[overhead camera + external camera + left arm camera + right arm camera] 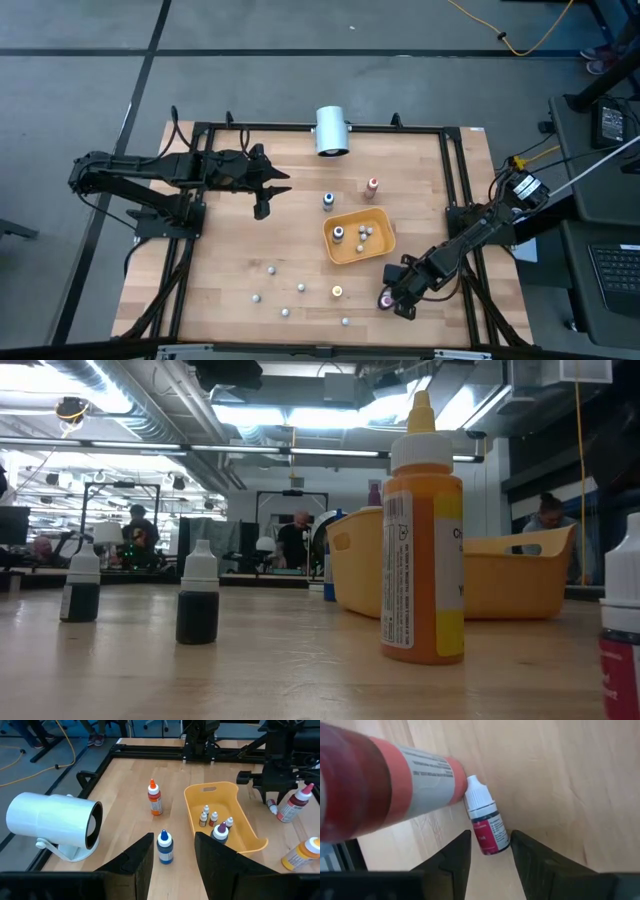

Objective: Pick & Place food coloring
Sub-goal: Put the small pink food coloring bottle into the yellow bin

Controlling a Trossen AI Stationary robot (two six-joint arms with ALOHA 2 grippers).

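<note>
Two arms work a wooden tabletop [230, 250]: at left, the left gripper [262, 198] hovers with jaws partly open, holding nothing. Food coloring [285, 290] dots the near tabletop, more in the yellow tray [385, 247] (centre). At right, the right gripper [490, 851] brackets a tiny fallen red-labelled bottle [486, 825]; whether it grips is unclear.

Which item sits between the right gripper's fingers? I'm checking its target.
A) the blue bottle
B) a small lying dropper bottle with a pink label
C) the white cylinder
B: the right wrist view shows the small pink-labelled bottle lying on the wood between the right gripper fingers.
</note>
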